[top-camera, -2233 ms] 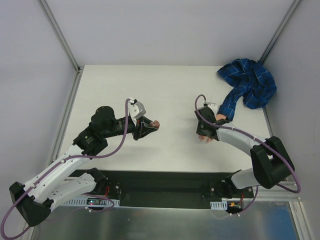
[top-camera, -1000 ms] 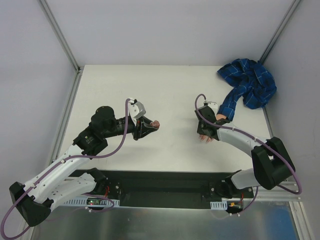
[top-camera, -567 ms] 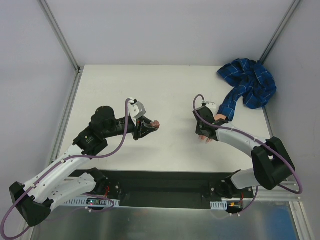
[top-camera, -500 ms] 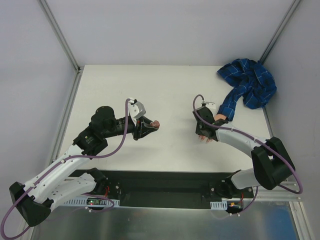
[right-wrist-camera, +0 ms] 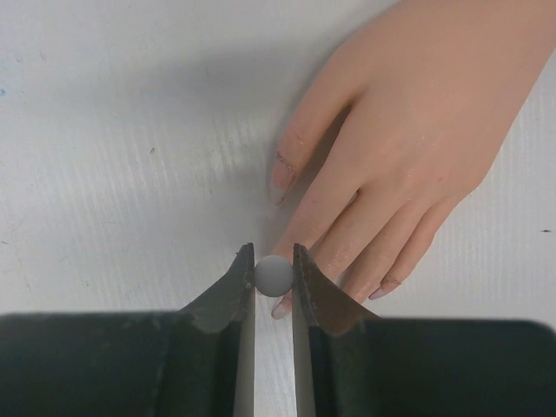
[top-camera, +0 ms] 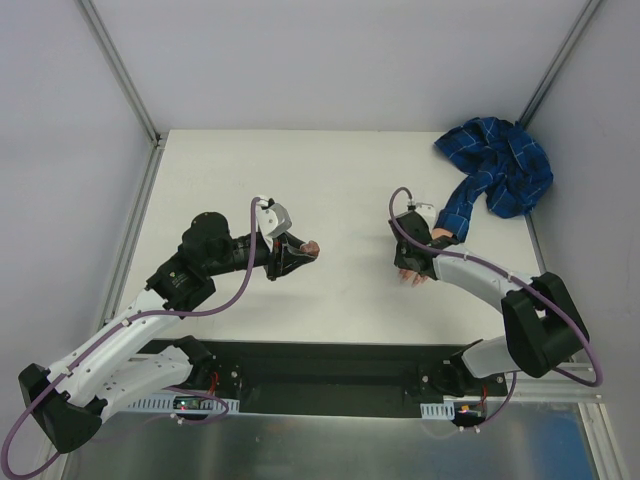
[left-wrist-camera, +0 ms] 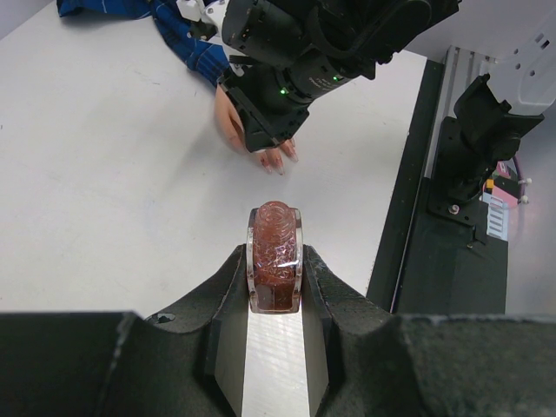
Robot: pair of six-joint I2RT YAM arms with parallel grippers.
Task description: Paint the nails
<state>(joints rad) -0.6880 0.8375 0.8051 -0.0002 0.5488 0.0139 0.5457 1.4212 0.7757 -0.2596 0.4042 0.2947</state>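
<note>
Our left hand [left-wrist-camera: 275, 257] pinches the open polish bottle [left-wrist-camera: 275, 236]. Our right hand [right-wrist-camera: 274, 259] pinches the brush cap [right-wrist-camera: 274, 274] over the nails [right-wrist-camera: 385, 286] of the fake hand [right-wrist-camera: 417, 130], which we judge only partly painted.

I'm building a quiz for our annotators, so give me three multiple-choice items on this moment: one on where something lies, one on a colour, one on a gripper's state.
1. Where on the table does the plaid sleeve lie?
A. far right corner
B. near left corner
C. centre

2. What colour is the round knob in the right gripper?
A. red
B. pale grey
C. green

3. How is the left gripper?
A. open, empty
B. shut on the small bottle
C. out of view

Answers:
1 A: the top view shows it bunched in that corner.
2 B: the right wrist view shows it pale grey, by the fake hand's fingers.
3 B: its fingers clamp the uncapped bottle.
</note>
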